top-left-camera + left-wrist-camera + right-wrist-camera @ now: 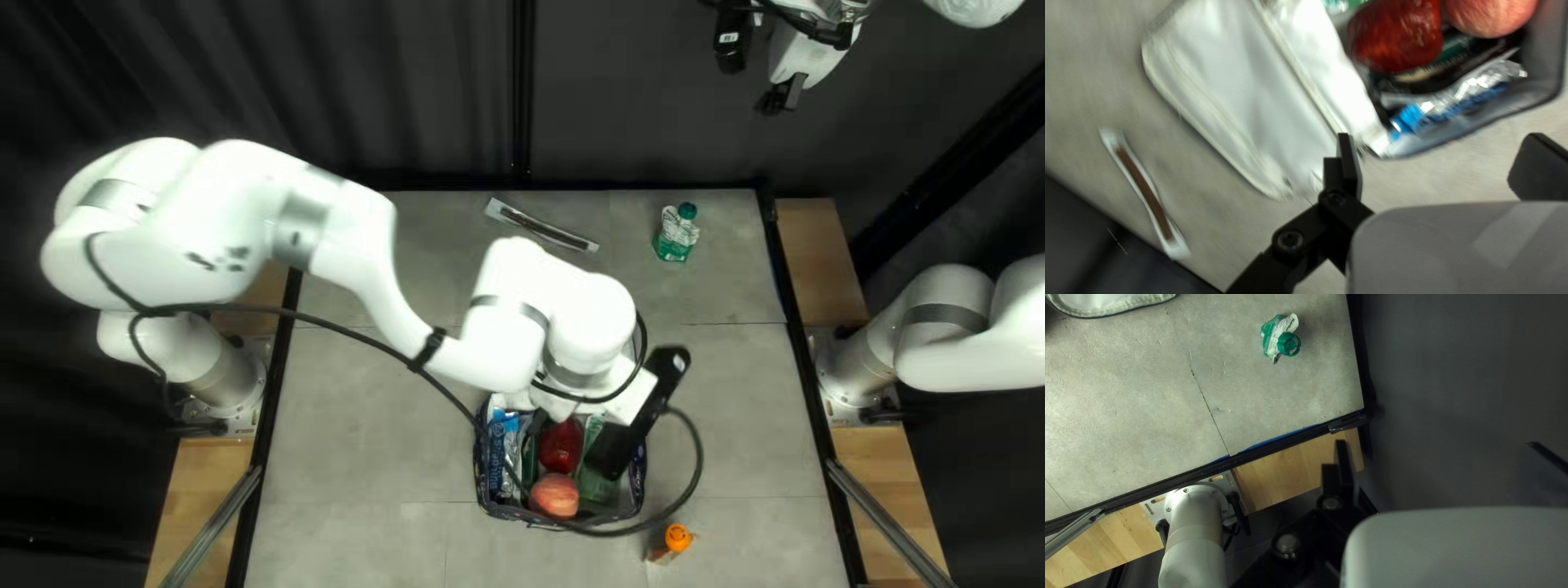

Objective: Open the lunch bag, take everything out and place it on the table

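The lunch bag (490, 482) stands open near the table's front edge, its white-lined lid (1241, 102) folded back flat. Inside lie an apple (555, 496), a dark red item (562, 445), a blue and silver packet (502, 449) and a green packet (596, 483). My left gripper (611, 457) hangs over the bag's right side, open and holding nothing; in the left wrist view its fingers (1347, 159) stand wide apart just short of the bag's rim (1453, 134). My right gripper (782, 96) is raised high beyond the table's far right corner, open and empty (1443, 457).
On the table (367, 425) lie a wrapped brown stick (543, 224) and a green-capped pouch (678, 233) at the far side. An orange-capped pouch (676, 541) sits by the bag's front right corner. The left arm's cable (694, 474) loops beside the bag.
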`<state>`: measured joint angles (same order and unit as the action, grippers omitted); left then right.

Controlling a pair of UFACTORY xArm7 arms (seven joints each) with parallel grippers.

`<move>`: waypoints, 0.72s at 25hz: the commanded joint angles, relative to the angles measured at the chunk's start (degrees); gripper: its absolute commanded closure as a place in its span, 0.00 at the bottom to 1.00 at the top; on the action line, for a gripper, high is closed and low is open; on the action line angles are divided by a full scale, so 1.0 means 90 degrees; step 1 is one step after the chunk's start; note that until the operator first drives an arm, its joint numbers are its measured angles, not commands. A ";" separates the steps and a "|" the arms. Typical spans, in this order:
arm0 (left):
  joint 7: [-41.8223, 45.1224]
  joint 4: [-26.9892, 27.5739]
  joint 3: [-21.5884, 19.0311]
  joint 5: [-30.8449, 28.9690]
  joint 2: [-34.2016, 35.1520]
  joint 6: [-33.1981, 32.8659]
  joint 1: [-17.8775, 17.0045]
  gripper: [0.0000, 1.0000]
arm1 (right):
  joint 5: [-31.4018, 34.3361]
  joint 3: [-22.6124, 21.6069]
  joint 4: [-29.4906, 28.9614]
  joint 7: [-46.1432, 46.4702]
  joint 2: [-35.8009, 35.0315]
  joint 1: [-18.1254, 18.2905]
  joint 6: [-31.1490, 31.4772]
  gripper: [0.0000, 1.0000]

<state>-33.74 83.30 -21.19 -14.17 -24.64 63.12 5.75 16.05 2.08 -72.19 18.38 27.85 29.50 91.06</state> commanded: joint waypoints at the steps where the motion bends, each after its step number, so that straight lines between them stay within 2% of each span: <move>1: -0.0513 0.0100 -0.0082 -0.0291 -0.0362 -0.0166 -0.0129 0.00 | 0.0000 0.0000 0.0000 0.0000 0.0000 0.0000 0.0000 0.00; 5: -0.0702 0.0443 -0.0095 -0.0473 -0.0783 -0.0023 -0.0324 0.00 | 0.0000 0.0000 0.0000 0.0000 0.0000 0.0000 0.0000 0.00; 18: -0.1368 0.0678 -0.0123 -0.0825 -0.1241 0.0177 -0.0487 0.00 | 0.0000 0.0000 0.0000 0.0000 0.0000 0.0000 0.0000 0.00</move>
<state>-45.22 89.22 -22.24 -21.32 -35.22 64.72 1.39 16.05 2.08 -72.19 18.38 27.85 29.50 91.06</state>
